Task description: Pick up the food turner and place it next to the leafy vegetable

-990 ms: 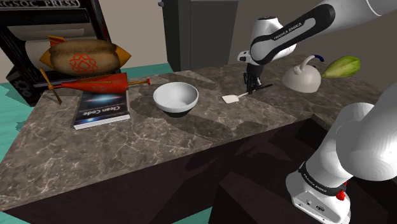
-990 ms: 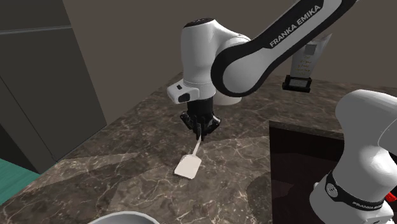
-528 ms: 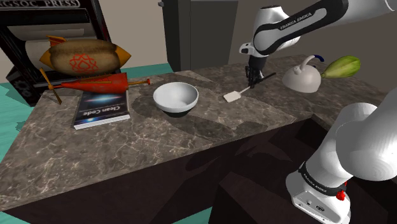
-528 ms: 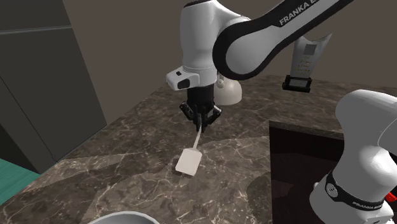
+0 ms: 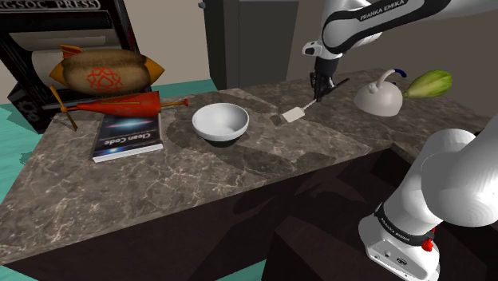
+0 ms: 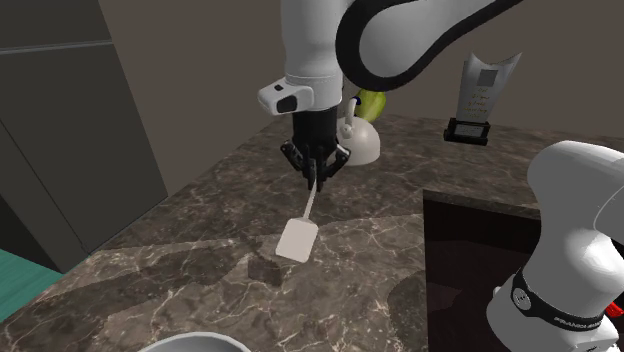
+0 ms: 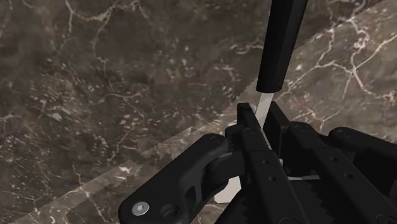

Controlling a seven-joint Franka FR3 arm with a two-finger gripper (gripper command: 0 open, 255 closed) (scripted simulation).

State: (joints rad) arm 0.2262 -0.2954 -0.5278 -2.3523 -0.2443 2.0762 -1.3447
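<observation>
The food turner (image 5: pixel 294 114) has a white blade and a black handle. It hangs tilted above the dark marble counter (image 5: pixel 239 180), blade lowest, and throws a shadow on the stone below. My gripper (image 5: pixel 319 86) is shut on its thin shaft. The second exterior view has the gripper (image 6: pixel 315 178) above the blade (image 6: pixel 297 238). In the wrist view the gripper (image 7: pixel 259 121) clasps the white shaft, and the black handle (image 7: pixel 283 38) sticks out beyond it. The leafy vegetable (image 5: pixel 429 83), pale green, lies at the counter's far right behind a white kettle (image 5: pixel 378 98).
A white bowl (image 5: pixel 220 124) stands left of the turner. Further left lie a book (image 5: pixel 128 134) and a red rocket-shaped object (image 5: pixel 128 104). The kettle (image 6: pixel 362 145) hides little of the vegetable (image 6: pixel 372 103). A trophy-like stand (image 6: pixel 480 95) sits further back.
My gripper has risen with the turner in it. The blade has come off the counter and now hangs in the air.
</observation>
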